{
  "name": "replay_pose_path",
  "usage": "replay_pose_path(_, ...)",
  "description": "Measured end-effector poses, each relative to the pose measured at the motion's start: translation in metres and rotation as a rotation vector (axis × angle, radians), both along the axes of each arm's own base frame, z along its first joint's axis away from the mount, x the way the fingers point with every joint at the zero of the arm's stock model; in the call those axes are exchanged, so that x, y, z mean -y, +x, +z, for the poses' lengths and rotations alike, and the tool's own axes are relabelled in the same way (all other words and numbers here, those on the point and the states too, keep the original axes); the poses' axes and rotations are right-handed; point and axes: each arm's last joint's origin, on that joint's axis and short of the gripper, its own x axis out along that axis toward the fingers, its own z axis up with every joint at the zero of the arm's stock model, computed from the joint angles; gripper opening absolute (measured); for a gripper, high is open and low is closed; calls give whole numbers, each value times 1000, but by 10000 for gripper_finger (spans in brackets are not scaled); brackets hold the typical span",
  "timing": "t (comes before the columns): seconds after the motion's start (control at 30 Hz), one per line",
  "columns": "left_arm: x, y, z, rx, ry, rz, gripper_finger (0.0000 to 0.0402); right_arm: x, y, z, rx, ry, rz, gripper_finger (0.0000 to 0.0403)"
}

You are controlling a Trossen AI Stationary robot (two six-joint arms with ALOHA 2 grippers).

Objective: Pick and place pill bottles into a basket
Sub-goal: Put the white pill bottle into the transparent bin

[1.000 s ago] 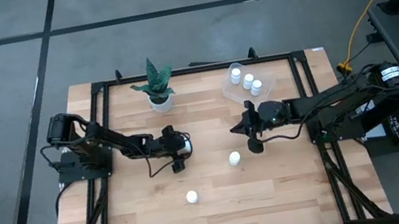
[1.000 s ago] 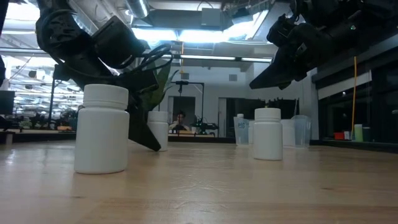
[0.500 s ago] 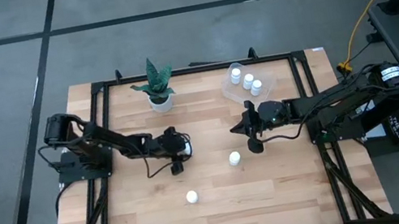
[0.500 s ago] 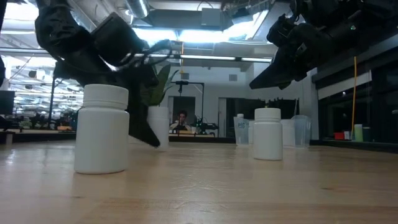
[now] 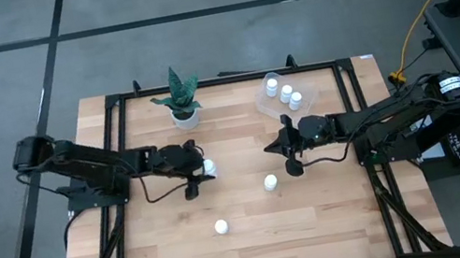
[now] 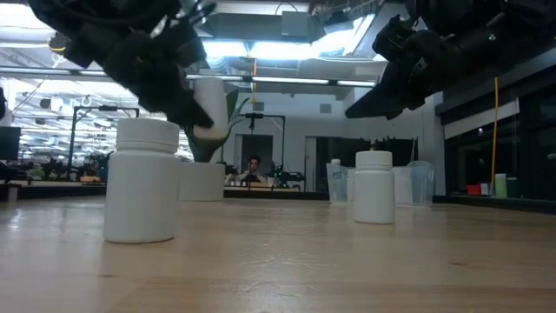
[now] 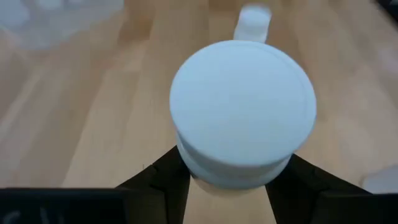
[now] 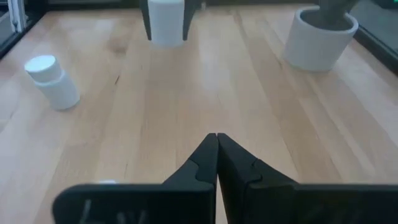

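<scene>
Table [image 5: 322, 217] mid: L end effector [image 5: 201, 169] grasping pill bottle [image 5: 208, 166]; R end effector [image 5: 288, 152] clenched, empty.

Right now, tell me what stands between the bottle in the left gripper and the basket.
Nothing visible on the table does. The left gripper holds a pill bottle lifted off the wood; the basket lies beyond bare boards. The shut right gripper hovers beside that line.

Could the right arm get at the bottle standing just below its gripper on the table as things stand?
Probably yes: the pill bottle stands alone on bare wood beside the right gripper, but its fingers are shut and must open first.
</scene>
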Motion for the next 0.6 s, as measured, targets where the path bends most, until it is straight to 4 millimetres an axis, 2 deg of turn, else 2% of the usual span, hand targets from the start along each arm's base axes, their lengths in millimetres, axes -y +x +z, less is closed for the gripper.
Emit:
replay_pose_path(0.23, -1, -4, 23, -52, 52, -11, 163, 0, 2, 5, 56, 3, 0, 10)
replay_pose_path(0.47, 0, 4, 43, -53, 152, -89, 163, 0, 5, 12, 135, 4, 0, 10)
replay_pose_path(0.6, -4, 8, 55, -41, 149, -67, 163, 0, 7, 16, 133, 25, -9, 10)
